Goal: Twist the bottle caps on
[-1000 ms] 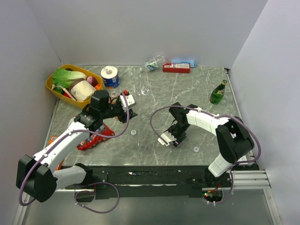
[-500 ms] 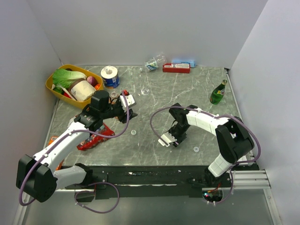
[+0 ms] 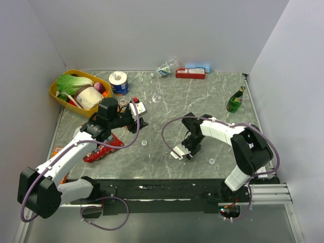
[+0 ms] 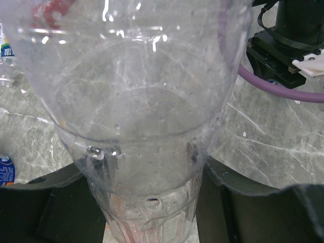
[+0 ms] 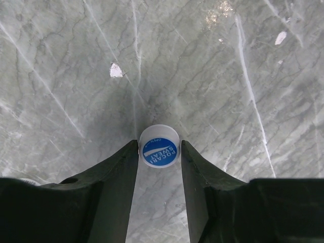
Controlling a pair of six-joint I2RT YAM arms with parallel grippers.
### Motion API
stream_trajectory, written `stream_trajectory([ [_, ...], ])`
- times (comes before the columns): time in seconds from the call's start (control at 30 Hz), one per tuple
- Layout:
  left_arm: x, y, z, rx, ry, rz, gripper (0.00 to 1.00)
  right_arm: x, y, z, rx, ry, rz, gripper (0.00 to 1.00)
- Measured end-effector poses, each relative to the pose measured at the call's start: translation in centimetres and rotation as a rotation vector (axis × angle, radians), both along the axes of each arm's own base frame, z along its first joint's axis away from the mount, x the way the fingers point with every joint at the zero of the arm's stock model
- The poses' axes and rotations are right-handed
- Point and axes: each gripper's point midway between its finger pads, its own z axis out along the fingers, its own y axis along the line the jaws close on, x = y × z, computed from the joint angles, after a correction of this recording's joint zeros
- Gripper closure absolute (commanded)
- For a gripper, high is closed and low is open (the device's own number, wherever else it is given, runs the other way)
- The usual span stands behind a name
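Marble table runs under both my arms in the top view. My right gripper is down low near the middle of it, and my left gripper reaches in from the left side. Two loose white caps lie on the stone, one between my arms and one nearer my right base. A water bottle lies on its side at the far edge, and a green glass bottle stands off to the right. From up here I cannot pick out what either gripper holds. The left wrist view settles that for one side. A clear bottle fills the picture, and my left fingers are closed snugly on its narrower part. I cannot tell from this angle where its mouth points. In the right wrist view a blue-topped cap sits on the table between my right fingers. They are drawn in to a narrow gap and meet its rim on both sides, as far as I can see. I judge the step in hand to be picking up this cap while the bottle is held ready. The next move calls for lifting the cap without letting it tilt or slip. After that I must carry it to the bottle's mouth, seat it square on the threads and turn it.
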Motion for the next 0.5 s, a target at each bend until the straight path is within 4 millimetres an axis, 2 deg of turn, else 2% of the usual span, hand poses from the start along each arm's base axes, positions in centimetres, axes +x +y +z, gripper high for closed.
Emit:
stream_trajectory([
  [0.1,0.0,0.0,0.0,0.000,0.000,0.000,0.99,0.0,-0.1,-0.1,-0.004,-0.001,-0.001,0.55],
  [0.3,0.0,0.0,0.0,0.002,-0.002,-0.001,0.99,0.1,-0.1,-0.1,-0.007,-0.002,-0.015,0.74],
  [0.4,0.0,0.1,-0.1,0.013,-0.014,-0.007,0.98,0.2,-0.1,0.0,-0.007,0.002,-0.037,0.77],
  [0.5,-0.1,0.3,-0.9,0.052,-0.037,-0.028,0.99,0.5,0.1,1.4,0.017,0.014,-0.087,0.78],
])
